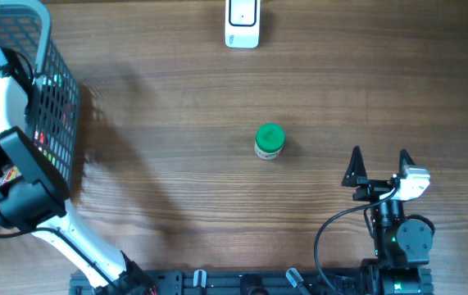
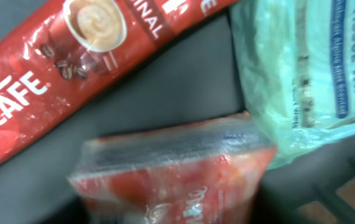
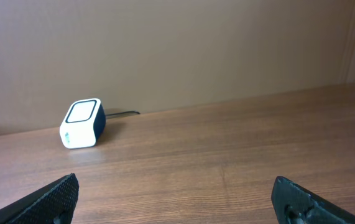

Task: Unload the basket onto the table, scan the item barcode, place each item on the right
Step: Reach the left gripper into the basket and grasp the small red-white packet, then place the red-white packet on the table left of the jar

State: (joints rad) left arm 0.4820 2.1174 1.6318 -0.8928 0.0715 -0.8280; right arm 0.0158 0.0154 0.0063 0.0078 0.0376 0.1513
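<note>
Scanner (image 1: 242,24) on wooden table (image 1: 176,115), tan wall (image 3: 196,43)

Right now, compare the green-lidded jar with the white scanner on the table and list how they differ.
Colour: the jar has a green lid, while the scanner is white with a dark-framed face.
Shape: from above the jar looks round and the scanner rectangular.
Place: the jar stands mid-table, and the scanner sits at the far edge.
Shared: both rest on the wooden table, well apart from each other.
</note>
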